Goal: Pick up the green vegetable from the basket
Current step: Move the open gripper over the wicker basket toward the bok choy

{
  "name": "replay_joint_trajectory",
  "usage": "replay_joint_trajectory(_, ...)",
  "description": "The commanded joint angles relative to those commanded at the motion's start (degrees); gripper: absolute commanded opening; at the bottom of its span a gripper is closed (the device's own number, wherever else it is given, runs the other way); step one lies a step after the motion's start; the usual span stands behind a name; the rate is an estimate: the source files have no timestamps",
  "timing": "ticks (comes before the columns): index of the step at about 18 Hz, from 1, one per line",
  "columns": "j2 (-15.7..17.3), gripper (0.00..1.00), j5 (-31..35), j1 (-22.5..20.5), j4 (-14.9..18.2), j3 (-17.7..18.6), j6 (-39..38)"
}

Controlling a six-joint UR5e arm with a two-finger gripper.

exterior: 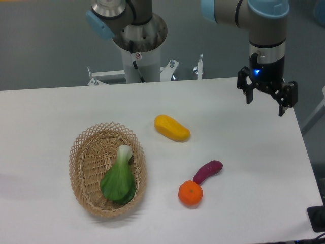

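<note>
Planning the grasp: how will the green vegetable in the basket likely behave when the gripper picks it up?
The green vegetable has broad thin leaves, so that end will probably flop and crush easily. Its whitish stalk looks firmer, likely the safer place to pinch. It lies flat in the basket, so it seems unlikely to roll. The gripper hangs open, far off.

veg [120, 179] lies open from above; only basket [84, 152] rim rings it, other produce well apart.
</note>
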State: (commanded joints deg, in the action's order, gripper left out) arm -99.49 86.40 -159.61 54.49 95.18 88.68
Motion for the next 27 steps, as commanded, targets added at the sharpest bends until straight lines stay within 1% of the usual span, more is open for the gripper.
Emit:
replay_joint_trajectory(5,0.8,1.0,0.1,0.6,0.0,1.3,-0.2)
replay_joint_trajectory(11,3.2,1.0,-0.1,3.2,0.0,5.3,-1.0)
replay_joint_trajectory(12,3.6,1.0,-0.2,3.6,0.0,5.6,-2.8)
replay_joint_trajectory(13,3.8,1.0,-0.3,4.7,0.0,5.8,-6.2)
replay_joint_trajectory(15,3.5,1.0,-0.2,7.9,-0.1,6.2,-16.0)
replay_joint_trajectory(16,3.1,1.0,-0.1,9.4,-0.2,6.1,-21.3)
replay_joint_trajectory(18,1.6,1.0,-0.1,13.1,-0.3,6.0,-28.7)
replay_joint_trajectory(20,0.7,1.0,-0.3,16.2,-0.5,6.0,-33.8)
replay_joint_trajectory(24,-2.4,1.0,0.1,23.1,-2.4,6.0,-47.6)
replay_joint_trajectory(25,-3.0,1.0,0.3,24.1,-3.2,6.2,-49.6)
replay_joint_trajectory(27,-3.4,1.0,0.2,27.1,-3.3,8.1,-50.6)
